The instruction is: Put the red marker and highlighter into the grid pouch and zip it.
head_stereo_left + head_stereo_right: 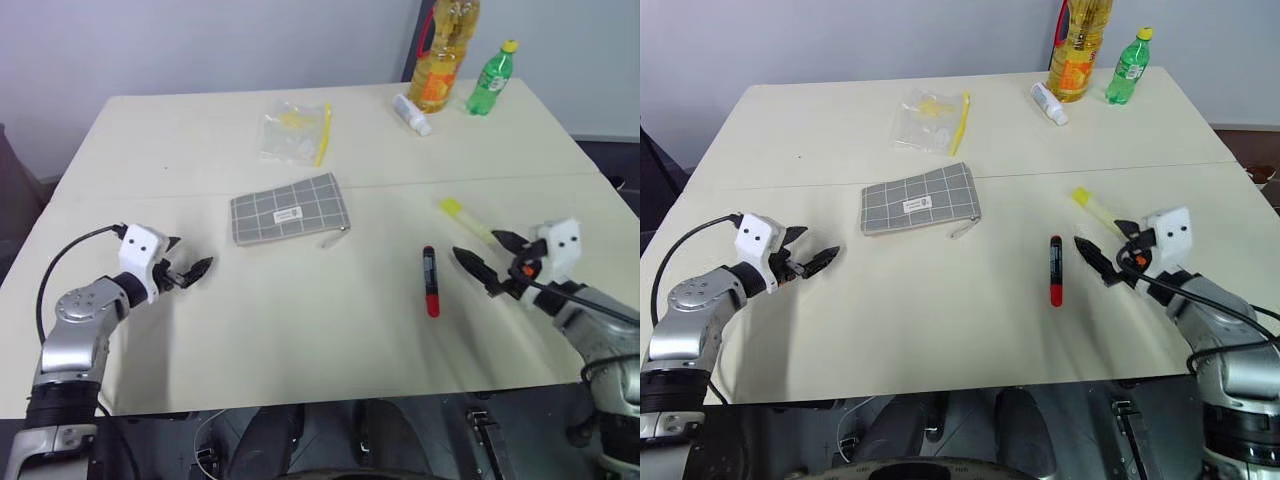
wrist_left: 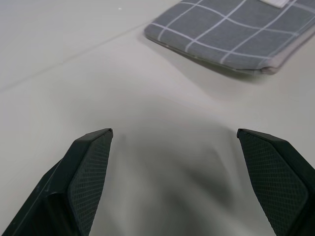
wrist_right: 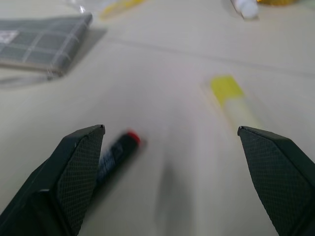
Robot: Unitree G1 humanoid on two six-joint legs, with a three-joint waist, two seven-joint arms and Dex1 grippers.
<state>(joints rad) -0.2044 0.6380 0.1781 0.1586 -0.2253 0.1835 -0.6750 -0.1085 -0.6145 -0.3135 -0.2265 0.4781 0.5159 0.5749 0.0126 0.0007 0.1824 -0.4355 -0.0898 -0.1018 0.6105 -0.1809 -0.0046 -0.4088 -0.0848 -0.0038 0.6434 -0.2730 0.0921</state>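
left gripper (image 1: pixel 190 270) is held open and empty near the table's (image 1: pixel 150 130) left edge | grid pouch (image 1: pixel 290 209) lies mid-table, apparently unopened | red marker (image 1: pixel 430 281) and highlighter (image 1: pixel 464 218) lie outside, toward the right edge | right gripper (image 1: pixel 490 262) is seen open, empty, between them | nothing is done yet

Bare table (image 1: pixel 300 330) lies all around the red marker (image 1: pixel 430 283), so a gripper could come at it from the near side or the left. The highlighter (image 1: pixel 463 220) lies just right and far of it, close beside the right gripper (image 1: pixel 492 262), whose fingers stand wide apart. Between the left gripper (image 1: pixel 188 268), also spread, and the grid pouch (image 1: pixel 290 209) nothing intervenes. The bottles (image 1: pixel 440 55) and clear bag (image 1: pixel 290 130) stand well apart at the far edge.
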